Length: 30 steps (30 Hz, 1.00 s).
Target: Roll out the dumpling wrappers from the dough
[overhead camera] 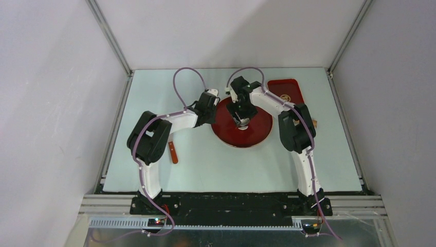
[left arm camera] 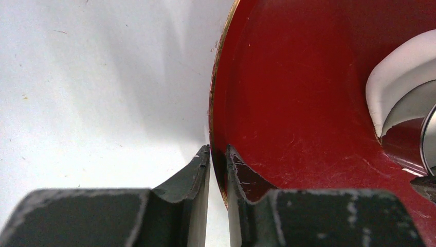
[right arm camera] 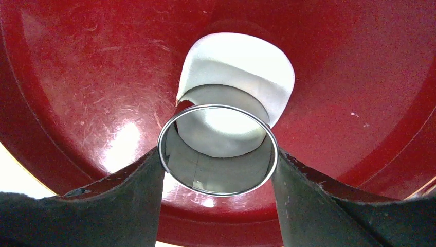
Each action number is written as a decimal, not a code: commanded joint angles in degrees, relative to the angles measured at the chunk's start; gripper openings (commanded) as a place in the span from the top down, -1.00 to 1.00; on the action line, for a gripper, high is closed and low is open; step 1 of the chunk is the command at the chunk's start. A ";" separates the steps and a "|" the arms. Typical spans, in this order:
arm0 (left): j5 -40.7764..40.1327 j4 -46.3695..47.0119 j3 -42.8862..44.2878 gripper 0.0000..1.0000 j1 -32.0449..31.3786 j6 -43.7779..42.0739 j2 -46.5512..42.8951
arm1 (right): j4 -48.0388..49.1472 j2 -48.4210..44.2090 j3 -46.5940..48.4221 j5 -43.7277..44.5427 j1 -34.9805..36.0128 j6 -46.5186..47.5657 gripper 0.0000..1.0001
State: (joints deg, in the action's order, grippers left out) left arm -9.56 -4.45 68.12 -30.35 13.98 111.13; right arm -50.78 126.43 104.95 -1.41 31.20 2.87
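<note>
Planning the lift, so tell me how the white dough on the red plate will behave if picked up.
Likely floppy: the dough lies thin and flat on the red plate. Probably soft and easily torn, since the ring cutter seems pressed into it.

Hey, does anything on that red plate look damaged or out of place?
Nothing spilled. The red plate is covered in fine scratches, and the dough has a small ragged nick in its edge beside the metal ring cutter.
</note>
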 commanded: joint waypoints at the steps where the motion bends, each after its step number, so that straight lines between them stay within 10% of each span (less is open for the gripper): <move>1: -1.80 -0.38 1.66 0.56 0.73 -0.71 0.14 | -4.88 2.49 2.46 -1.12 -0.90 10.06 0.17; 12: -1.49 -0.36 1.58 0.57 1.00 -0.57 -0.01 | -18.65 9.76 9.85 -19.39 -5.37 24.43 0.21; 30: -1.39 -0.23 1.53 0.57 1.39 -0.28 -0.04 | 6.32 -6.42 -10.64 -11.77 -2.05 23.73 0.40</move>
State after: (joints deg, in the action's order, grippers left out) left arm -9.02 -4.47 68.12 -29.98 14.02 111.13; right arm -46.44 121.82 96.31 -10.55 29.76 26.02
